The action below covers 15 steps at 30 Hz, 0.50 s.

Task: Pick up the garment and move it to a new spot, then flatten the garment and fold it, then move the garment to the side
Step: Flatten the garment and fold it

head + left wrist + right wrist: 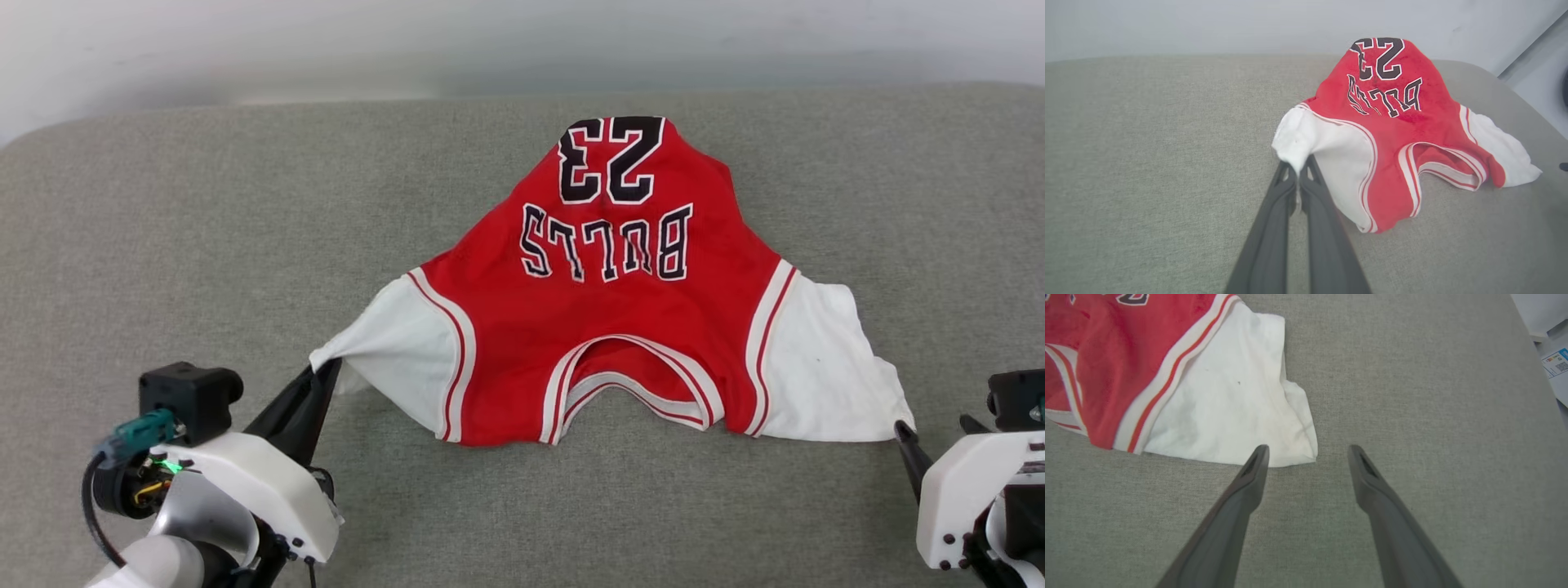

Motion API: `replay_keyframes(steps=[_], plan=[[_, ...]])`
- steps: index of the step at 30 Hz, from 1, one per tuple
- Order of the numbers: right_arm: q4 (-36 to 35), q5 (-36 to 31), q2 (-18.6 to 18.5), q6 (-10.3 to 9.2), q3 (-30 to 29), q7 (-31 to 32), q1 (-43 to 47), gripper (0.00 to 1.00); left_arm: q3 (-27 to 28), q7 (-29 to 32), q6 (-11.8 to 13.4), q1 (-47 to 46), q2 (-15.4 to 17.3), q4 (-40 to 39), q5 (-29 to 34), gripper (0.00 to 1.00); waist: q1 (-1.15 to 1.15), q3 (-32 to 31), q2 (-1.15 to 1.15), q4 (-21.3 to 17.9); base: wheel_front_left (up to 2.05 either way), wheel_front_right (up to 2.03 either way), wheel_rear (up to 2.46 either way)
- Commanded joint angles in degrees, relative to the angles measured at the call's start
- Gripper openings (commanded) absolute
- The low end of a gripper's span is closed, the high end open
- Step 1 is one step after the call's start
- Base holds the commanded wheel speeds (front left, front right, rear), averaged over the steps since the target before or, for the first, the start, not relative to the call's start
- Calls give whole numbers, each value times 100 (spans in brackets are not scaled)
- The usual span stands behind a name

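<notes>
Pinches the tip of one white sleeve of the garment (604,327) with the left gripper (1299,173), fingers pressed together on the cloth. Holds the right gripper (1307,447) spread wide at the other sleeve's corner. Has the garment lying on the grey cushion (204,245), collar toward the robot.

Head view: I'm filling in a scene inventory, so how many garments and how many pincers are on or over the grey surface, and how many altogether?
Garment: 1, the red and white garment
Pincers: 2, the left pincer shut on the garment, the right pincer open
Total: 3
</notes>
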Motion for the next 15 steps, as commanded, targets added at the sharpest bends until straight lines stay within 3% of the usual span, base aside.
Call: replay_keyframes(steps=[1,7,15], plan=[[-40,-16,-19,-4,10,116,-64,100,28,-28,36,84,33,-72,-19,0,-1,49,0,50,0,0,0],[104,-285,-37,-4,-181,917,-313,100,125,44,143,119,177,-658,7,0,-1,246,0,265,0,0,0],[685,-340,113,-3,-351,917,-540,100,51,91,129,16,138,-992,21,0,-1,507,0,548,0,0,0]])
